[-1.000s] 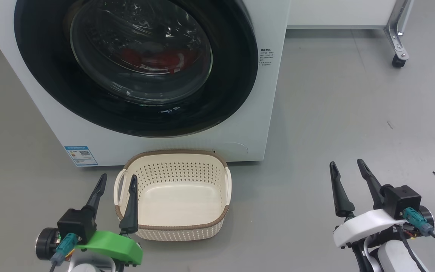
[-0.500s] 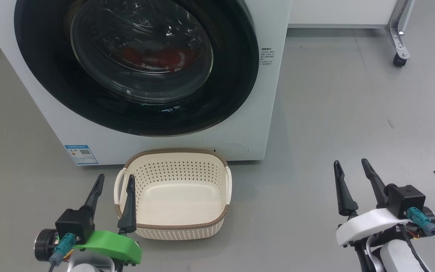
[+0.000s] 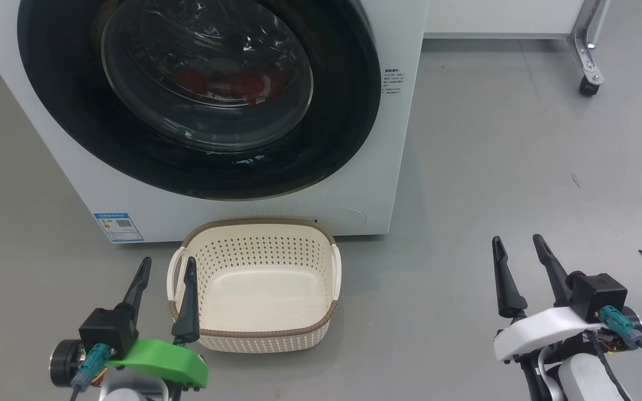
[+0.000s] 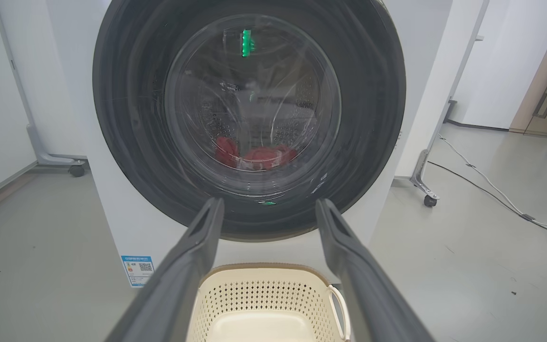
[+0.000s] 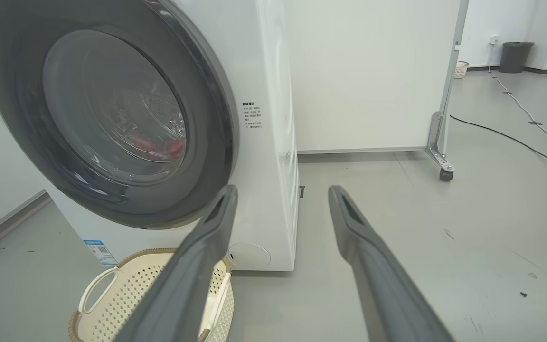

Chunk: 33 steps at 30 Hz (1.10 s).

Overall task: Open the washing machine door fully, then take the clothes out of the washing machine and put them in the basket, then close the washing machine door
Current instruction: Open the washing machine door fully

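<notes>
The white washing machine (image 3: 371, 184) fills the upper left of the head view, its black-rimmed round door (image 3: 343, 122) shut against the front. Red clothes (image 3: 226, 83) lie inside the drum, seen through the glass (image 4: 254, 156). The cream basket (image 3: 254, 337) stands empty on the floor just in front of the machine. My left gripper (image 3: 168, 265) is open at the basket's left handle, low in that view, with nothing between its fingers. My right gripper (image 3: 517, 243) hangs open over bare floor, right of the machine and well apart from the basket (image 5: 112, 304).
A white panel on a metal leg with a caster (image 3: 587, 86) stands at the back right. Cables (image 5: 515, 137) run across the grey floor further right. A dark bin (image 5: 515, 57) sits far back. Open floor lies right of the machine.
The head view has shifted slightly. Both grippers have drifted a little, the left one slightly left and the right one slightly right, both still open. The door has stayed shut.
</notes>
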Tool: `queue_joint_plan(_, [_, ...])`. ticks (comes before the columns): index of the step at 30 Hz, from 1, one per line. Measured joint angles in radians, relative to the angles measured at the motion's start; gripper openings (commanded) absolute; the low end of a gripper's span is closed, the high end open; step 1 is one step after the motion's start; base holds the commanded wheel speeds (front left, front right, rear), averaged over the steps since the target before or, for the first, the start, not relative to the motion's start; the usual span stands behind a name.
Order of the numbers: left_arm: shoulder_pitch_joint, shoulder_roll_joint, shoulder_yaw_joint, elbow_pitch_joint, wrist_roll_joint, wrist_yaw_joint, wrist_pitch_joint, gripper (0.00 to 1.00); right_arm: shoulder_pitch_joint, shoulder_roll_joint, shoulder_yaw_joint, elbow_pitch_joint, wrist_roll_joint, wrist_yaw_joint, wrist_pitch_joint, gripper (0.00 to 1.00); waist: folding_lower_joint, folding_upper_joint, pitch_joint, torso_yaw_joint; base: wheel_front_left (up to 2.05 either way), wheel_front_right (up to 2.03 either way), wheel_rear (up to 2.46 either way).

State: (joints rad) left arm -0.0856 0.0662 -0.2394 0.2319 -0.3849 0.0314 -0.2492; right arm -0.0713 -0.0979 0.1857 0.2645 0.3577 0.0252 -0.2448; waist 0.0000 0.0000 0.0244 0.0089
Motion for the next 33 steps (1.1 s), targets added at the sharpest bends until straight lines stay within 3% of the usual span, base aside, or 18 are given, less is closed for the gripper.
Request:
queue_joint_plan(10, [0.002, -0.012, 0.007, 0.003, 0.0, 0.0, 0.0, 1.0, 0.003, 0.004, -0.018, 0.001, 0.0, 0.0, 0.0, 1.0, 0.0, 0.0, 0.002, 0.002, 0.0, 0.0, 0.0])
queue_joint_plan(11, [0.002, -0.012, 0.007, 0.003, 0.0, 0.0, 0.0, 1.0, 0.003, 0.005, -0.018, 0.002, -0.001, 0.001, 0.0, 0.94, 0.0, 0.0, 0.002, 0.003, 0.0, 0.0, 0.0])
queue_joint_plan(12, [0.002, -0.012, 0.008, 0.003, 0.0, 0.0, 0.0, 1.0, 0.003, 0.006, -0.019, 0.002, -0.003, 0.004, 0.0, 0.27, 0.0, 0.0, 0.002, 0.003, 0.0, 0.0, 0.0])
queue_joint_plan(13, [0.002, -0.012, 0.008, 0.003, 0.0, 0.0, 0.0, 1.0, 0.003, 0.006, -0.019, 0.003, -0.005, 0.005, 0.0, 0.0, 0.0, 0.0, 0.002, 0.003, 0.0, 0.0, 0.0])
queue_joint_plan(33, [0.003, -0.015, 0.008, -0.001, 0.007, 0.0, 0.0, 1.0, 0.003, 0.011, -0.025, 0.02, -0.005, 0.035, 0.0, 0.0, 0.0, 0.0, 0.02, 0.015, 0.0, 0.0, 0.0])
